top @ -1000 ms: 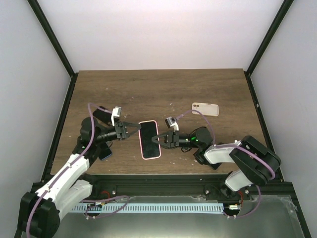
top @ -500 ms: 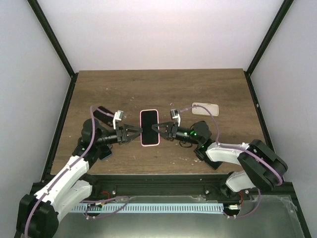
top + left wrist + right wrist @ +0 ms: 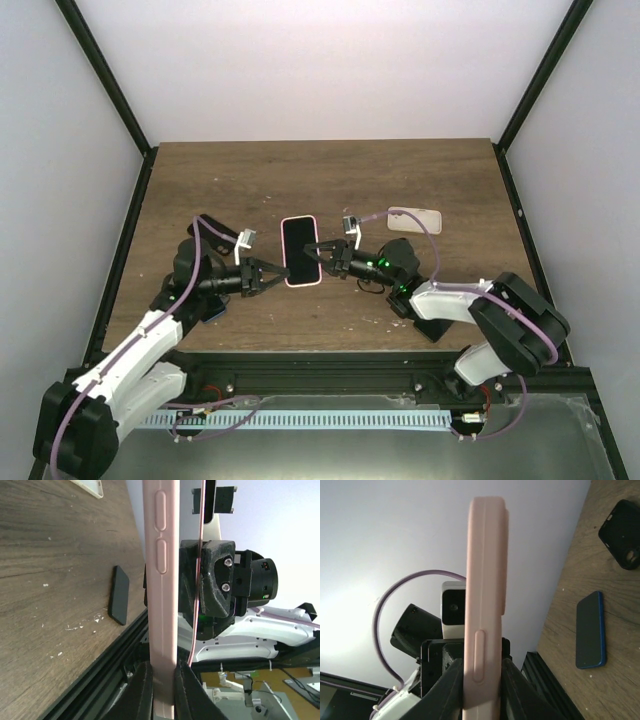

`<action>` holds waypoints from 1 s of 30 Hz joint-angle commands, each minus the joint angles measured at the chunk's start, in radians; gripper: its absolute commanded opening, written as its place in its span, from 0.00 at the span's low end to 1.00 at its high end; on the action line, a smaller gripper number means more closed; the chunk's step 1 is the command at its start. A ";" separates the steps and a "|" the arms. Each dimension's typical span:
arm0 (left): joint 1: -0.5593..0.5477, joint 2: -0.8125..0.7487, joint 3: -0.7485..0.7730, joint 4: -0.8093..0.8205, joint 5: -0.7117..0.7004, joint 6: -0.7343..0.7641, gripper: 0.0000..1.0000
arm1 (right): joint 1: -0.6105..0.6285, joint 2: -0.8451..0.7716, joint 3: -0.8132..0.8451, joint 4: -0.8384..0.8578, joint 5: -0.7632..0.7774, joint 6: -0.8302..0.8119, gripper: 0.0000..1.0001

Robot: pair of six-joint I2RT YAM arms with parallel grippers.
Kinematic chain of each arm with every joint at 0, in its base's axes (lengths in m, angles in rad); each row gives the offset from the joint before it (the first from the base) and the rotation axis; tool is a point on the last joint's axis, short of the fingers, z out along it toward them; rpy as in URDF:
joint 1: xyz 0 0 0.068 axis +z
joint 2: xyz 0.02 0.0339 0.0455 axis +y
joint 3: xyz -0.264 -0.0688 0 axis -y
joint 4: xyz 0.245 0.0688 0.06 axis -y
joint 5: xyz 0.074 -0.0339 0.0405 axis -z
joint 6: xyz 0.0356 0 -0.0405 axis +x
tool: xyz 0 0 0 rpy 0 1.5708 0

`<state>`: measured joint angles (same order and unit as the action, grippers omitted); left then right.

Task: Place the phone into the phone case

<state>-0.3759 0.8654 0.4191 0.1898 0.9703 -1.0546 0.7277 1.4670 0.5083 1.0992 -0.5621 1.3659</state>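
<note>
Both arms are on it! The left gripper is clenched on the near-left edge of the pink case, and the right gripper is clamped on its right edge. The phone sits screen-up inside it, over mid-table. A blue phone and a black case lie on the table.

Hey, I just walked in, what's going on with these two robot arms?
Both arms are holding one phone in a pink case between them over the wooden table. The left gripper pinches the case's near left edge and the right gripper pinches its right edge, both sets of jaws closed on it. From above, a dark screen fills the case, so the phone looks seated. A blue phone, a black case and a pale case lie on the table, untouched.
</note>
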 commanded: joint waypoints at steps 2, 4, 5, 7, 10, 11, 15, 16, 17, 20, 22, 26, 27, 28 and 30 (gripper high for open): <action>-0.004 0.042 0.063 -0.132 -0.019 0.136 0.03 | -0.007 0.007 0.036 0.015 -0.002 -0.033 0.20; -0.004 0.055 0.069 -0.147 -0.023 0.151 0.01 | -0.006 0.009 0.035 -0.006 -0.020 -0.044 0.19; -0.004 0.059 0.072 -0.150 -0.026 0.154 0.00 | -0.007 0.010 0.033 -0.012 -0.023 -0.045 0.19; -0.004 0.063 0.074 -0.148 -0.031 0.156 0.00 | -0.006 0.013 0.028 -0.012 -0.032 -0.044 0.17; -0.005 0.063 0.079 -0.154 -0.042 0.161 0.08 | -0.008 0.014 0.027 -0.033 -0.045 -0.069 0.17; -0.005 0.062 0.085 -0.166 -0.049 0.167 0.13 | -0.010 0.012 0.028 -0.056 -0.047 -0.082 0.17; -0.004 0.053 0.107 -0.228 -0.087 0.210 0.37 | -0.024 -0.010 0.029 -0.173 -0.056 -0.171 0.16; -0.004 0.050 0.114 -0.244 -0.102 0.221 0.45 | -0.028 -0.017 0.027 -0.204 -0.056 -0.199 0.16; -0.004 0.046 0.119 -0.272 -0.121 0.233 0.52 | -0.033 -0.023 0.026 -0.237 -0.055 -0.228 0.16; -0.004 0.043 0.147 -0.360 -0.193 0.284 0.77 | -0.063 -0.021 0.058 -0.365 -0.071 -0.332 0.16; -0.003 0.048 0.165 -0.416 -0.247 0.306 0.98 | -0.089 -0.007 0.077 -0.430 -0.084 -0.398 0.16; 0.007 0.070 0.181 -0.521 -0.387 0.322 1.00 | -0.152 0.072 0.187 -0.590 -0.130 -0.553 0.16; 0.011 0.079 0.186 -0.556 -0.441 0.317 1.00 | -0.164 0.103 0.226 -0.643 -0.137 -0.593 0.16; 0.018 0.090 0.192 -0.591 -0.498 0.308 1.00 | -0.175 0.132 0.260 -0.679 -0.149 -0.621 0.16; 0.037 0.103 0.197 -0.651 -0.598 0.307 1.00 | -0.197 0.197 0.314 -0.716 -0.180 -0.666 0.17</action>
<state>-0.3676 0.9432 0.5888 -0.2932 0.6086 -0.7658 0.5713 1.5856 0.6918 0.5041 -0.6720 0.8753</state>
